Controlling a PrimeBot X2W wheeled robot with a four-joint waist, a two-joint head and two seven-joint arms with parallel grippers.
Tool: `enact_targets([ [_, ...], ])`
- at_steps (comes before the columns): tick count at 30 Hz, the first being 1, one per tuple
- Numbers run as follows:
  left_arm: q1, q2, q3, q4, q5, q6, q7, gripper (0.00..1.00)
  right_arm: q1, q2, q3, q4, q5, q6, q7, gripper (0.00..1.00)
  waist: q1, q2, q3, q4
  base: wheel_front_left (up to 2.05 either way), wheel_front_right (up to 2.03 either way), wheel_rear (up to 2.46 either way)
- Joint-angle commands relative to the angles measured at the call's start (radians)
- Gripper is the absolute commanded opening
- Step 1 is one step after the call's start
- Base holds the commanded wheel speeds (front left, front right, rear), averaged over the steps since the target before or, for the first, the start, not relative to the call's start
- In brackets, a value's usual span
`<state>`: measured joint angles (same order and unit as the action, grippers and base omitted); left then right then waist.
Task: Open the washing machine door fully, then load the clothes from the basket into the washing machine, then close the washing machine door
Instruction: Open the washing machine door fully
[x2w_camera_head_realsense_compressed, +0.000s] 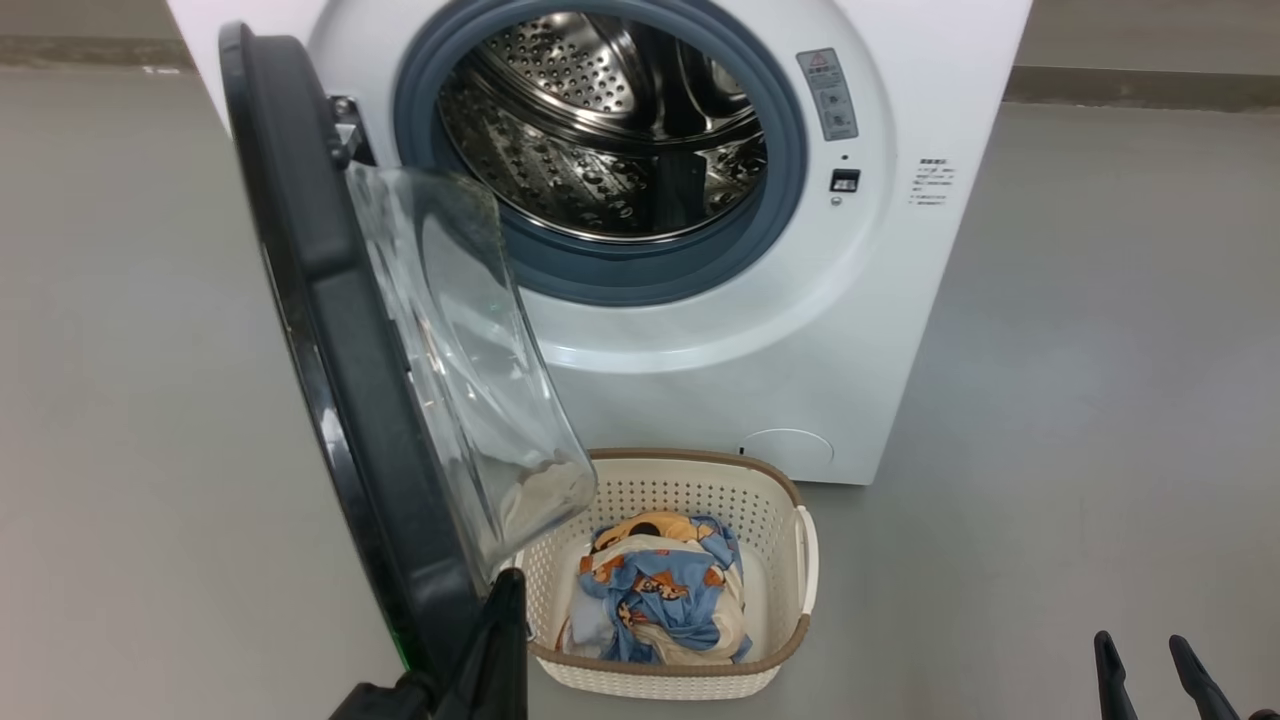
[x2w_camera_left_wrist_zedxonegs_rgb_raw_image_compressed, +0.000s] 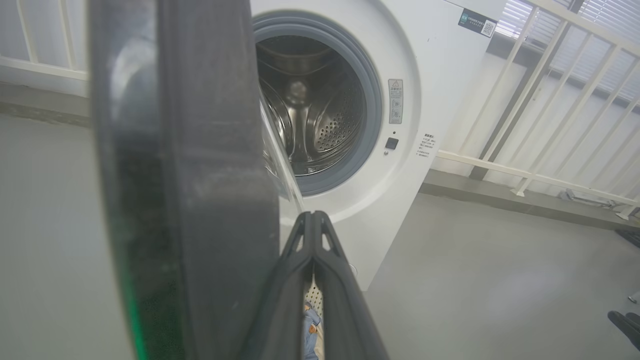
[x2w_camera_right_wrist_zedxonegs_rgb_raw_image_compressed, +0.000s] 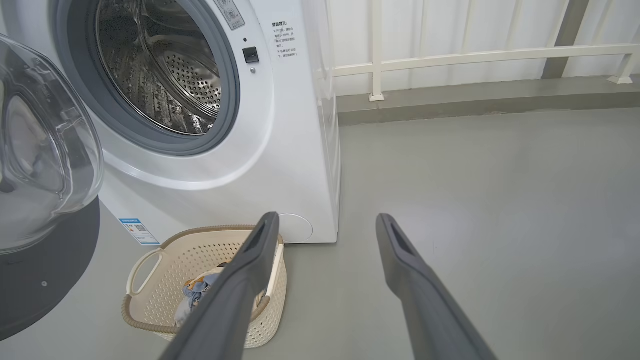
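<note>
Left end effector (x2w_camera_head_realsense_compressed: 510, 588) closed beside door (x2w_camera_head_realsense_compressed: 330, 340) rim; right end effector (x2w_camera_head_realsense_compressed: 1140, 648) spread wide.

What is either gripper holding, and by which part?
Nothing is held. The left gripper is shut on nothing beside the inner face of the washing machine door; the right gripper hangs open, empty.

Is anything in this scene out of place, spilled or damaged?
Nothing stands out. The washing machine door stands open and looks whole, the clothes all lie inside the basket, none on the floor, and the drum is empty.
</note>
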<state>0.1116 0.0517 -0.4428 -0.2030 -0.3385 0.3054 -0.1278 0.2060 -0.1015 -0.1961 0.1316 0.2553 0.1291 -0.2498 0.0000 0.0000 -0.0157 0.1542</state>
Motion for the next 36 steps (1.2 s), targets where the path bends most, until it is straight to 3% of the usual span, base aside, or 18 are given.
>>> enact_targets([
  [1,-0.053,0.003,0.043,-0.03,0.008,0.016,-0.005,0.0,-0.017,-0.016,0.024,-0.02,0.009,0.002,-0.012,1.0,0.0,0.0,-0.001,0.014,0.0,0.0,0.0],
  [16,-0.058,0.013,0.092,-0.021,-0.006,0.044,-0.018,0.0,-0.01,-0.012,0.04,-0.021,0.011,0.002,-0.012,1.0,0.0,0.0,0.0,0.125,0.0,0.0,0.0],
  [28,-0.09,0.019,0.24,0.077,-0.08,0.066,-0.094,0.0,0.003,-0.021,0.101,-0.011,0.016,0.002,-0.012,1.0,0.0,0.0,0.003,0.157,0.0,0.0,0.0],
  [36,-0.134,0.025,0.365,0.153,-0.114,0.048,-0.13,0.0,0.012,-0.05,0.105,-0.017,0.027,0.002,-0.012,1.0,0.0,0.0,0.031,0.155,0.0,0.0,0.0],
])
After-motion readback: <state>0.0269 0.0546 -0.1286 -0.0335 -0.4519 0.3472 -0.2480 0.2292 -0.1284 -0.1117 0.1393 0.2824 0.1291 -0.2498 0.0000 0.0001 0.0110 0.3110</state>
